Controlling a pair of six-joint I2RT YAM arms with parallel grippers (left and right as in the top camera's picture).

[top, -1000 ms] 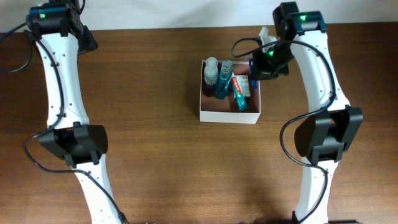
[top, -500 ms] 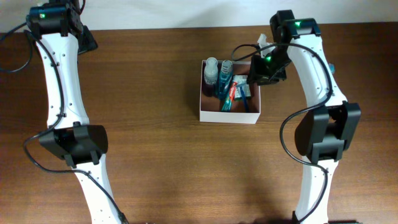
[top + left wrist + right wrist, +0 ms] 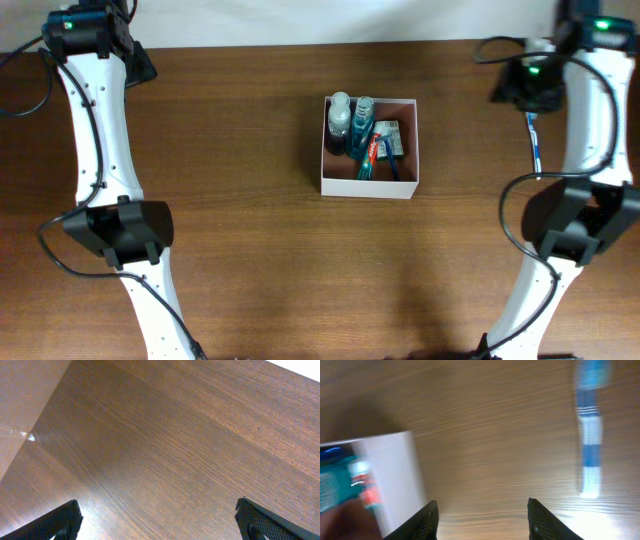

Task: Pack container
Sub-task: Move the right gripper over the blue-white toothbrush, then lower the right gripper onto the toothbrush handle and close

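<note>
The container (image 3: 368,186), a white box with a reddish-brown inside, stands mid-table. It holds two clear bottles (image 3: 341,112), a teal and red toothpaste tube (image 3: 372,152) and other small items. The right wrist view shows its white wall (image 3: 395,475) at the left, blurred. My right gripper (image 3: 515,88) (image 3: 482,522) hovers open and empty over bare wood, to the right of the container. A blue and white toothbrush (image 3: 535,140) (image 3: 590,445) lies on the table just beyond it. My left gripper (image 3: 135,62) (image 3: 157,522) is wide open and empty at the far back left.
The table's back edge meets a pale surface (image 3: 20,405) close to the left gripper. Both arms' white links run down the left (image 3: 105,150) and right (image 3: 580,150) sides of the table.
My right gripper has opened and swung from the container's back right corner to the far right, near the toothbrush. The toothpaste tube shifted and now lies tilted in the container. The left arm is still.
</note>
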